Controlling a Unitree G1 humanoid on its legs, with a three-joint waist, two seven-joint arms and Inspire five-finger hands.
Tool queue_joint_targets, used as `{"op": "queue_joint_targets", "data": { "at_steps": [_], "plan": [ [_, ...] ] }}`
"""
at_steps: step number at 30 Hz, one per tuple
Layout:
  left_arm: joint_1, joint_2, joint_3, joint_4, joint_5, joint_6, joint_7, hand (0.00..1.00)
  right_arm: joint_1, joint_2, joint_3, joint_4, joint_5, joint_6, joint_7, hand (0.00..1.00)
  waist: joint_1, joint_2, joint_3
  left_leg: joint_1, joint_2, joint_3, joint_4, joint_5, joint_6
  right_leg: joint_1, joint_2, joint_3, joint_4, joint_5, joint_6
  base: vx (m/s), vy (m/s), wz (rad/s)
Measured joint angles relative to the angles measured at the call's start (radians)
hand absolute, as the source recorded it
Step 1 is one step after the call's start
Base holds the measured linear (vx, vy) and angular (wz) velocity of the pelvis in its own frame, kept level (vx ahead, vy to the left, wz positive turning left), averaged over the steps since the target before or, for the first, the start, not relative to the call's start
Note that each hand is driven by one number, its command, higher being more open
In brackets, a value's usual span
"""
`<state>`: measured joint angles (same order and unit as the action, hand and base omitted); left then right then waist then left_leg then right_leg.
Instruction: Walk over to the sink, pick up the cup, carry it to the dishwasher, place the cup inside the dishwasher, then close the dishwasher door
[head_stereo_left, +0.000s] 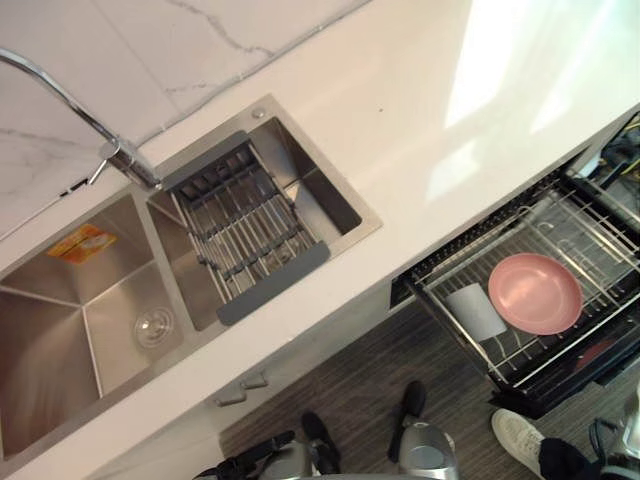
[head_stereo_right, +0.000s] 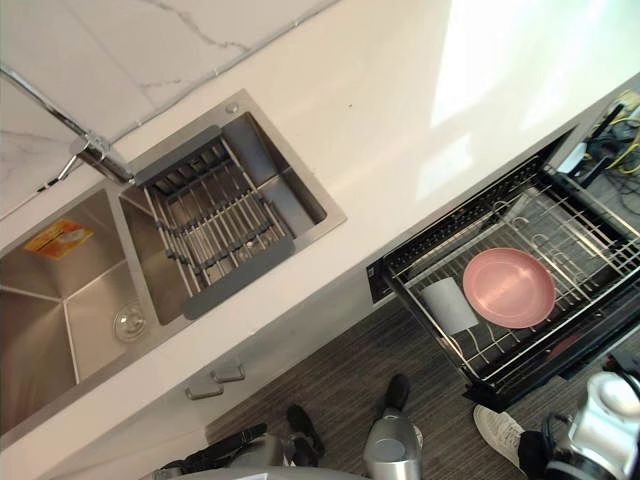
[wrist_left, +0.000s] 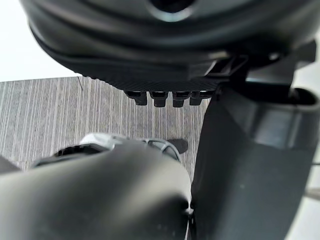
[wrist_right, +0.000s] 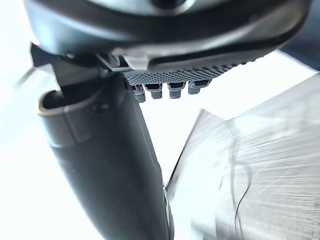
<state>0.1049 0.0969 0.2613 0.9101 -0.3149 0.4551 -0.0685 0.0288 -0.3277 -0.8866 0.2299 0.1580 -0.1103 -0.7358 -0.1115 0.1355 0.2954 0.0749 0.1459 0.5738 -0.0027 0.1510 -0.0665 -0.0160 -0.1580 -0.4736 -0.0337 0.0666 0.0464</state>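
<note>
Cup (head_stereo_left: 475, 311) lay in the pulled-out dishwasher rack (head_stereo_left: 590, 225), just beside a pink plate (head_stereo_left: 535, 293).
Both arms hung low above the wood-patterned floor (wrist_left: 45, 115); the left hand (wrist_left: 150, 45) and right hand (wrist_right: 165, 25) gripped nothing, fingers loose and thumbs standing apart. The sink (head_stereo_left: 50, 320) sat well apart along the counter.

A pink plate (head_stereo_left: 535, 293) lies flat — a white shoe (head_stereo_left: 518, 436) on the floor (head_stereo_left: 350, 390).

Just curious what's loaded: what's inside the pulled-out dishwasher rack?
A pink plate and a pale cup beside it on the wire rack. Anything further back under the counter is hidden.
</note>
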Motion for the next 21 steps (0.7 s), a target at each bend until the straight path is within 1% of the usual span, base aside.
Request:
{"op": "queue_joint_targets", "data": {
  "at_steps": [1,2,3,6,7,9,10,12,13,16,18,19,20,21],
  "plan": [
    [0.000,-0.002,0.005,0.011,0.000,0.002,0.000,1.00,0.017,0.025,-0.017,0.028,0.089,-0.028,0.028,1.00,-0.004,-0.005,-0.007,0.009,0.004,0.014,0.009,-0.003,0.005,0.005,0.002,0.008,0.005,-0.007,0.000,0.02,0.040,-0.20],
    [0.000,-0.004,0.005,0.013,0.000,0.004,0.001,1.00,0.024,0.039,-0.018,0.042,0.124,-0.040,0.042,1.00,-0.006,-0.005,-0.013,0.010,0.006,0.016,0.013,-0.004,0.006,0.005,0.002,0.010,0.010,-0.011,-0.001,0.02,0.046,-0.19],
    [0.000,-0.011,0.005,0.022,0.000,0.007,0.002,1.00,0.047,0.076,-0.018,0.062,0.180,-0.057,0.070,1.00,-0.011,-0.009,-0.021,0.016,0.009,0.017,0.020,-0.005,0.006,0.006,0.002,0.015,0.020,-0.019,-0.003,0.03,0.043,-0.13],
    [0.001,-0.031,0.009,0.033,0.000,0.002,0.014,1.00,0.093,0.179,-0.004,0.099,0.290,-0.073,0.144,1.00,-0.012,-0.004,-0.032,0.027,0.019,0.028,0.047,-0.005,0.007,0.022,0.000,0.018,0.034,-0.032,-0.008,0.01,0.034,-0.07],
    [0.002,-0.041,0.008,0.035,0.000,-0.002,0.023,1.00,0.103,0.210,0.013,0.115,0.312,-0.073,0.179,1.00,-0.012,0.003,-0.038,0.029,0.022,0.036,0.051,-0.005,0.007,0.026,0.001,0.016,0.036,-0.035,-0.009,0.00,0.038,0.02],
    [0.004,-0.050,0.008,0.037,0.001,-0.005,0.027,1.00,0.115,0.244,0.049,0.120,0.316,-0.073,0.219,1.00,-0.012,0.010,-0.042,0.031,0.024,0.043,0.051,-0.005,0.007,0.029,0.001,0.010,0.036,-0.037,-0.012,-0.01,0.048,0.09],
    [0.004,-0.052,0.008,0.036,0.002,-0.007,0.027,1.00,0.118,0.270,0.095,0.120,0.309,-0.073,0.255,1.00,-0.008,0.012,-0.043,0.031,0.026,0.043,0.051,-0.005,0.007,0.031,0.001,0.004,0.039,-0.043,-0.021,-0.02,0.061,0.13],
    [0.004,-0.054,0.009,0.030,0.010,-0.007,0.027,1.00,0.119,0.288,0.120,0.111,0.309,-0.075,0.297,1.00,0.002,0.011,-0.046,0.029,0.026,0.041,0.051,-0.005,0.007,0.032,-0.002,-0.005,0.045,-0.043,-0.021,-0.01,0.055,0.18],
    [0.005,-0.056,0.009,0.025,0.024,-0.011,0.026,1.00,0.121,0.292,0.138,0.110,0.309,-0.083,0.329,1.00,0.012,0.009,-0.051,0.028,0.023,0.039,0.049,-0.005,0.007,0.036,-0.006,-0.018,0.046,-0.043,-0.021,-0.01,0.066,0.24],
    [0.010,-0.059,0.009,0.021,0.040,-0.015,0.025,1.00,0.120,0.287,0.157,0.110,0.314,-0.091,0.401,1.00,0.017,0.009,-0.065,0.021,0.016,0.034,0.042,-0.006,0.006,0.039,-0.012,-0.036,0.045,-0.041,-0.018,-0.01,0.067,0.27],
    [0.016,-0.061,0.019,0.021,0.040,-0.019,0.024,1.00,0.124,0.275,0.200,0.112,0.363,-0.090,0.503,1.00,0.018,0.007,-0.069,0.020,0.010,0.010,0.038,-0.007,0.005,0.051,-0.018,-0.054,0.042,-0.038,-0.013,0.01,0.063,0.23],
    [0.017,-0.062,0.022,0.021,0.040,-0.021,0.024,1.00,0.126,0.272,0.219,0.112,0.374,-0.090,0.526,1.00,0.020,0.007,-0.070,0.020,0.009,0.006,0.037,-0.007,0.005,0.054,-0.018,-0.058,0.040,-0.036,-0.011,0.01,0.045,0.20],
    [0.018,-0.065,0.026,0.021,0.040,-0.026,0.023,1.00,0.128,0.269,0.225,0.116,0.413,-0.089,0.532,1.00,0.025,0.008,-0.072,0.020,0.007,0.000,0.033,-0.009,0.002,0.060,-0.017,-0.069,0.032,-0.034,-0.007,0.00,0.042,0.21],
    [0.019,-0.065,0.026,0.021,0.040,-0.027,0.023,1.00,0.137,0.259,0.228,0.124,0.459,-0.079,0.559,1.00,0.027,0.009,-0.073,0.015,0.007,-0.013,0.033,-0.013,-0.003,0.066,-0.017,-0.082,0.026,-0.032,-0.004,0.00,0.042,0.24]
  ]
}}
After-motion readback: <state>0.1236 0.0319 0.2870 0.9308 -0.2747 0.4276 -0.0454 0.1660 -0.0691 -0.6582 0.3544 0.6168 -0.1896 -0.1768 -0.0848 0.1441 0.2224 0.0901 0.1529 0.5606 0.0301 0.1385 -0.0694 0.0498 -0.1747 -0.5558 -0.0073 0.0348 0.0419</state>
